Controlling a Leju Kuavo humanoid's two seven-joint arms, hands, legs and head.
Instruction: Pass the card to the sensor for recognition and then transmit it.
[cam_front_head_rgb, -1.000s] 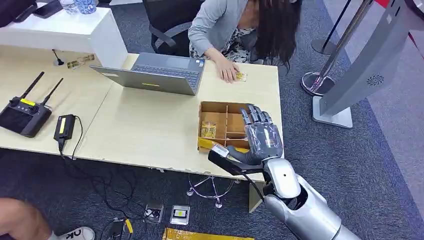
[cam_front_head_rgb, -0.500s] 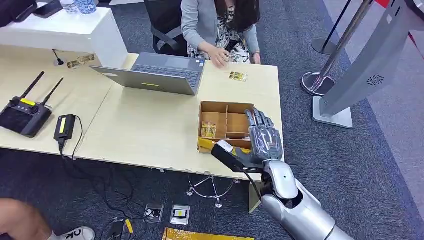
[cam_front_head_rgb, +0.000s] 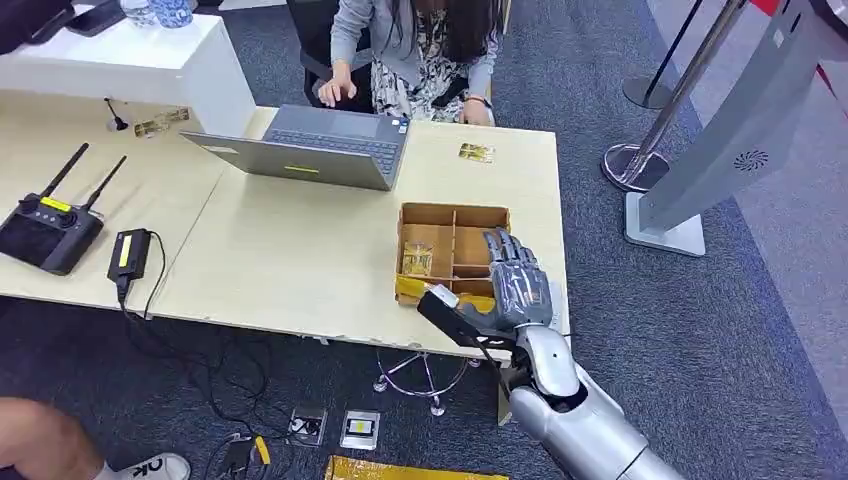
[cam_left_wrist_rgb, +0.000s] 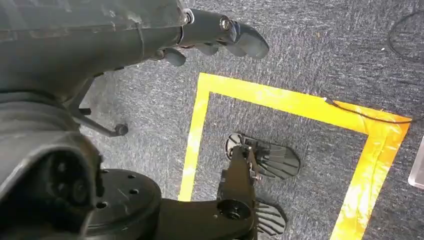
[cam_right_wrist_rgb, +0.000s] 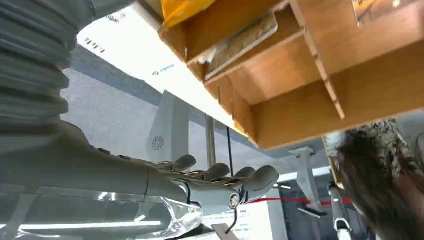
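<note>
Right hand (cam_front_head_rgb: 518, 283) hovers over wooden box (cam_front_head_rgb: 452, 214) on desk (cam_front_head_rgb: 300, 250), fingers spread, holding nothing. Left hand (cam_left_wrist_rgb: 220, 35) hangs over floor, fingers loosely apart. Card (cam_front_head_rgb: 416, 261) stands in box compartment; likely thin, light, stiff, slippery. Best pinch exposed top edge.

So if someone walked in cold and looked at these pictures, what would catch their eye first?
Probably the silver right hand, raised with fingers spread over the near right corner of the wooden box at the table's front edge. Next, the person seated at the far side behind the open laptop. Then a small yellow card lying alone on the table beyond the box.
</note>
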